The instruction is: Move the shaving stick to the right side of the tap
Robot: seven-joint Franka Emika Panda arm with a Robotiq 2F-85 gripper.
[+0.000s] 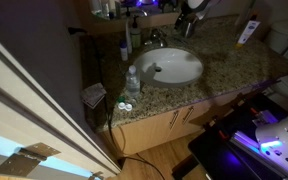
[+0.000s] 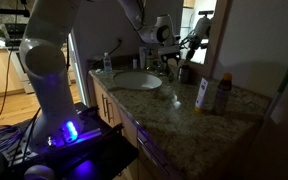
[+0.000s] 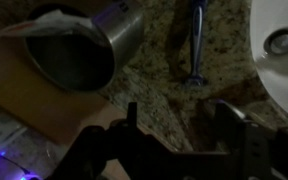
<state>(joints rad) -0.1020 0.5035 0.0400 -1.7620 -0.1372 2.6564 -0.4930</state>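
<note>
Granite counter (image 3: 159,60): shaving stick (image 3: 197,45) lies ahead of tool (image 3: 179,135).

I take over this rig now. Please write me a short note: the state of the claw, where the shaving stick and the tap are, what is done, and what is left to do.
The claw is open and empty. It hangs over the granite counter, short of the shaving stick.
The shaving stick lies flat on the counter, between a metal cup and the white basin in the wrist view.
The tap stands behind the basin in an exterior view; the wrist view shows part of it.
Done: stick grasped and released to the right of the tap.
Left: move the claw away.
</note>
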